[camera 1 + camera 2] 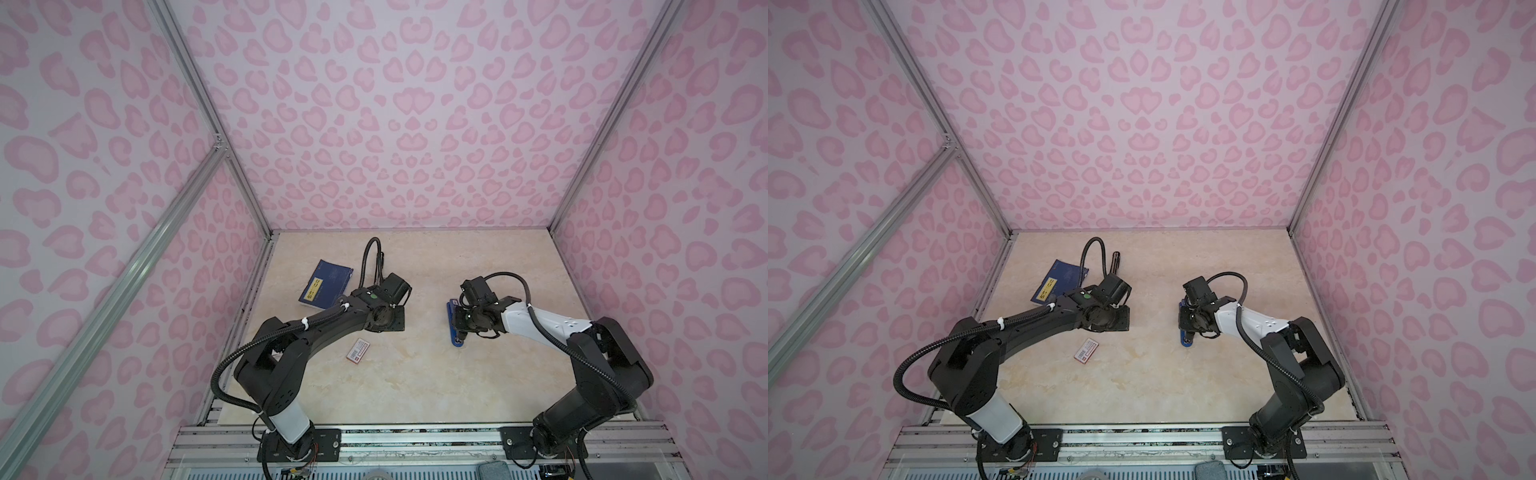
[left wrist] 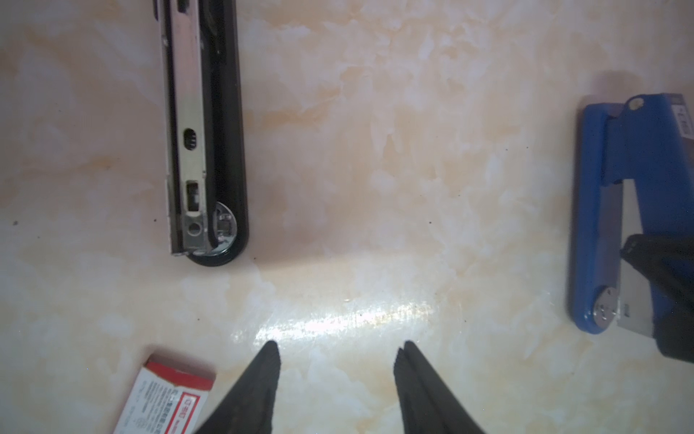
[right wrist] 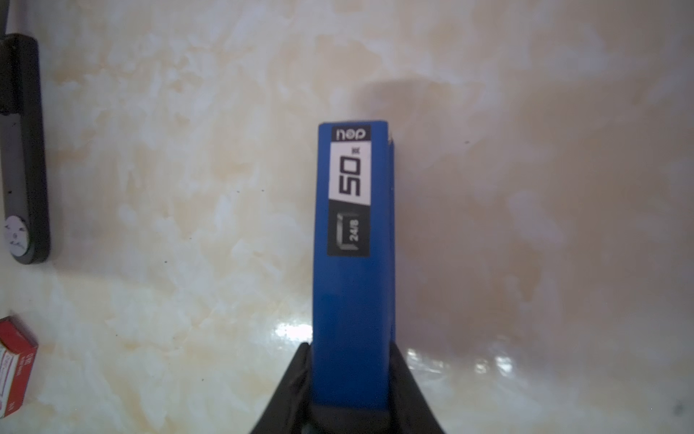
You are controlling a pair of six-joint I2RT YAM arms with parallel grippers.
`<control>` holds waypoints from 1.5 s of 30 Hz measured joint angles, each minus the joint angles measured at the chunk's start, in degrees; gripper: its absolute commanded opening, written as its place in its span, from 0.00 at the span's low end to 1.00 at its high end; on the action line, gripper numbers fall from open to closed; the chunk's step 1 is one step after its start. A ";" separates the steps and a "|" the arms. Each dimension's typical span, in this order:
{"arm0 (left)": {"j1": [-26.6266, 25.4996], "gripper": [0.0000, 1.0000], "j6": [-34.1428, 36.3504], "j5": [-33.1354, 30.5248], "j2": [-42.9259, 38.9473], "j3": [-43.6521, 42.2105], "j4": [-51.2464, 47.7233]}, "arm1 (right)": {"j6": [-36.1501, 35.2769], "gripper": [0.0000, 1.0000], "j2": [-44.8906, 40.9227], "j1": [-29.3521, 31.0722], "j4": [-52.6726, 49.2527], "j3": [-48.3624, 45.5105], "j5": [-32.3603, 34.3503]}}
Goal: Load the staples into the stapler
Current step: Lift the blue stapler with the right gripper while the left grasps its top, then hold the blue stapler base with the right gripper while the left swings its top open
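Observation:
A blue stapler lies on the marble table, and my right gripper is shut on its near end, one finger pressed to each side. In both top views this stapler shows beneath the right wrist. A second, black stapler lies with its metal magazine showing, ahead of my left gripper, which stands open over bare table with nothing between its fingers. A red-and-white box lies close beside the left fingers. The staples themselves are out of view.
A dark blue book lies at the back left, beside the left arm. Pink patterned walls close in the table on three sides. Aluminium rails run along the front edge. The black stapler sits left of the blue one.

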 measured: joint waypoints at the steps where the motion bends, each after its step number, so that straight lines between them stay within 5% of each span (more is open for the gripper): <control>1: 0.00 0.54 -0.22 0.00 -0.26 -0.15 0.02 | 0.59 0.34 0.87 1.09 0.00 0.98 0.07; 9: 0.00 0.55 -0.44 -0.46 -1.79 -0.42 -0.02 | 2.91 0.47 8.20 7.61 2.32 8.11 -2.38; 20: 0.00 0.56 -1.27 0.26 -3.52 -0.20 -0.35 | 5.18 0.44 3.82 8.76 7.04 3.61 -8.98; 31: -5.44 0.60 -1.88 4.83 2.86 5.97 -0.13 | 5.14 0.48 -9.01 0.83 11.30 -9.29 -10.05; 45: -9.51 0.58 -3.39 4.87 13.94 16.09 -3.96 | 6.05 0.47 -10.95 -2.82 14.49 -16.63 -11.45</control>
